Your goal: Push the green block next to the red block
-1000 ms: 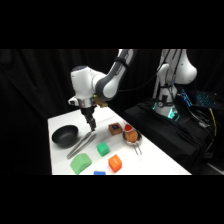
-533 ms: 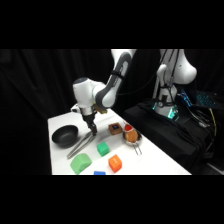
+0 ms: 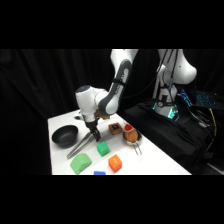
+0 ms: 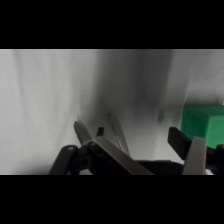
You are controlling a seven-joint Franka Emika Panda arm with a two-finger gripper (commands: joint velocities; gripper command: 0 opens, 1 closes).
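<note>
The green block [image 3: 103, 149] is a small bright cube on the white table [image 3: 60, 122], and it also fills the right edge of the wrist view [image 4: 204, 124]. The red block [image 3: 115, 163] lies just in front and to the right of it, a small gap apart. My gripper [image 3: 94, 137] hangs low over the table just behind and left of the green block. It is open [image 4: 156, 159], with nothing between its fingers [image 4: 196, 156]. The green block sits just beyond the right finger.
Metal tongs [image 3: 80, 146] lie slanted under the gripper, next to a black bowl [image 3: 65, 135]. A larger rounded green piece [image 3: 80, 163] and a blue piece [image 3: 100, 173] sit at the front edge. A brownish cube with a blue top [image 3: 116, 128] and a red-brown egg-like object [image 3: 131, 134] stand behind.
The arm has swung right and come down, so the gripper now sits low beside the green block. The blocks have not moved.
</note>
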